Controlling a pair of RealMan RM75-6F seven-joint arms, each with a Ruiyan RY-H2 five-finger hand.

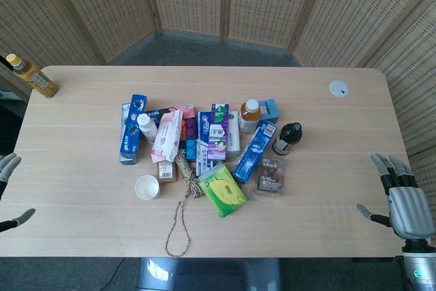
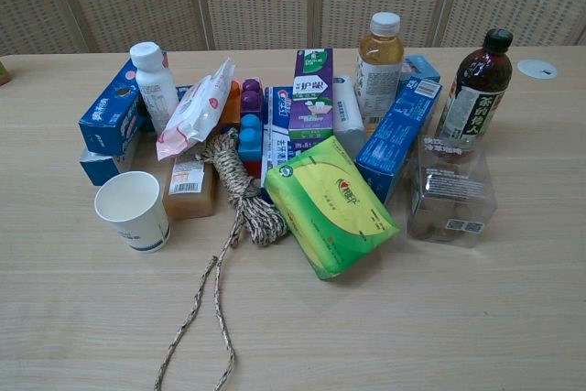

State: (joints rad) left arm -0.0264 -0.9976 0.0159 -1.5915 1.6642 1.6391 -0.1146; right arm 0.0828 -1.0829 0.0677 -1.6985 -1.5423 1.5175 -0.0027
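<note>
Wicker screens back a pale wood counter [image 1: 82,168]. Left hand [image 1: 8,168] at the counter's left edge, fingers spread, holding nothing. Right hand [image 1: 402,199] at its right edge, likewise spread, nearest the clear plastic box [image 1: 270,175], well apart.

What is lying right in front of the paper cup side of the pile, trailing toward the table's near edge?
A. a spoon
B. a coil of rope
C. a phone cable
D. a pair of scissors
B: a braided rope lies bundled beside the paper cup, and its loose loop trails toward the near edge of the table.
</note>
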